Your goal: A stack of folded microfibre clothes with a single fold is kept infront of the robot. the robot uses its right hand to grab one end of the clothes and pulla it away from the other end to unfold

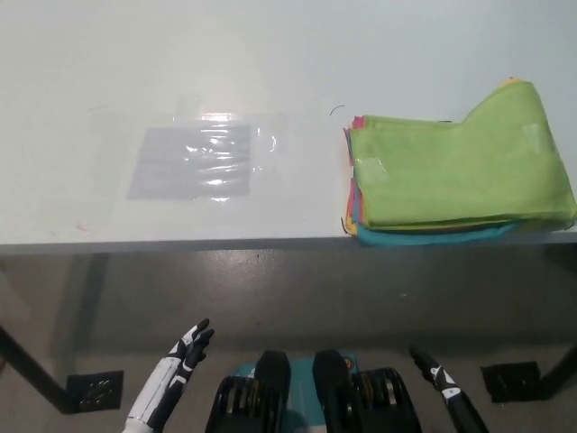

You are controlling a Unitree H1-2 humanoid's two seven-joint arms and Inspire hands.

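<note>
The stack (455, 176) of folded cloths lies at the right of the tabletop (270, 63), at its near edge, a green cloth (469, 167) on top, folded over, with other colours showing at the edges beneath. Nothing lies unfolded on the tabletop; to the left is only a clear plastic sheet (194, 161). The right robot hand (437, 374) is low, below the tabletop's near edge, holding nothing, fingers extended. The left robot hand (187, 347) rests low at left, fingers apart and empty. The green cloth is yet to be grasped and pulled open.
</note>
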